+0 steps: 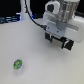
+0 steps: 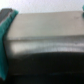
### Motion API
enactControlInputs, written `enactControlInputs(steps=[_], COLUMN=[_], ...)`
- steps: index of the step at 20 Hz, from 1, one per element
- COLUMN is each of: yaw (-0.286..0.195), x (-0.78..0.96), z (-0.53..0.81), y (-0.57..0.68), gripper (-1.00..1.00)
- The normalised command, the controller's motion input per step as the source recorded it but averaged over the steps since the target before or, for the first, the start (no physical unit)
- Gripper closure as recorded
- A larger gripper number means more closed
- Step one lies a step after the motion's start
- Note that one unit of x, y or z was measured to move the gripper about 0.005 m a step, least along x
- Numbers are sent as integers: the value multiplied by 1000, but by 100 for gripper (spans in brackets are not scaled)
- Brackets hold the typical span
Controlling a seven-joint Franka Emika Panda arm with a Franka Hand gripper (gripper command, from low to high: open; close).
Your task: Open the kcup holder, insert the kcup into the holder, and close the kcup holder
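Kcup [image 1: 18,64] sits loose on white table [image 1: 30,45], low at the exterior view's left. Gripper [image 1: 61,44] well apart, upper right; finger spread unreadable. Wrist view: blurred grey surface, probably the gripper's own body. Pod not yet loaded.

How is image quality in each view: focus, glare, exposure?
Exterior view: soft and low-resolution, table washed out near white, kcup small but recognisable, gripper fairly distinct. Wrist view: heavily blurred close-up of a grey surface with soft sheen, dark below.
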Motion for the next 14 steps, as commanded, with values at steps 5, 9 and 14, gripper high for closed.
enactControlInputs(steps=[5,9,14], yaw=[-143,-175,-193], x=[352,312,247], z=[304,295,183], y=[-425,-580,-673], gripper=[-100,-100,-100])
